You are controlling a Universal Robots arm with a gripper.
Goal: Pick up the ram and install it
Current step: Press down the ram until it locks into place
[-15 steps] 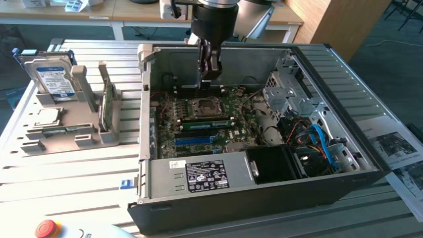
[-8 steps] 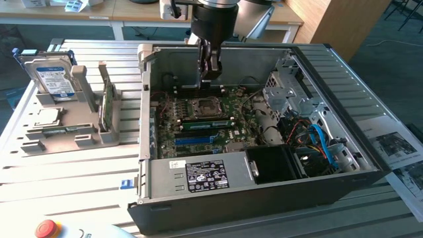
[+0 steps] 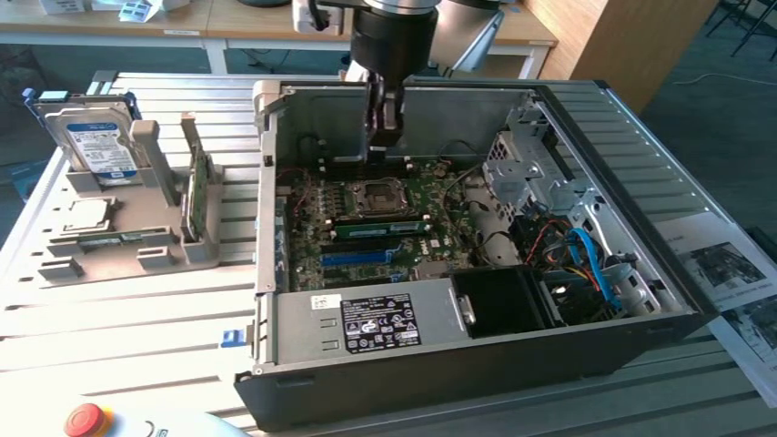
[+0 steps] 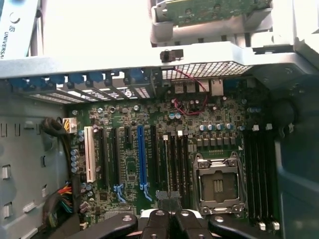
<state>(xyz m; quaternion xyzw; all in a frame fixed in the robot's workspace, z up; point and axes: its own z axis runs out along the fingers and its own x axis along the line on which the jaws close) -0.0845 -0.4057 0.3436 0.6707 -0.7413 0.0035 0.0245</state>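
Gripper (image 3: 385,137) hanging inside open computer case (image 3: 486,364), fingers (image 4: 158,224) clenched empty, hovering above motherboard (image 4: 164,149); ram (image 3: 380,227) already sitting in slot

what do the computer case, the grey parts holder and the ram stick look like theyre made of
Computer case: sheet metal, dull grey, folded edges and punched holes. Parts holder: probably moulded or printed plastic, matte grey with blocky slots. Ram stick: green circuit board, lying seated in the motherboard.
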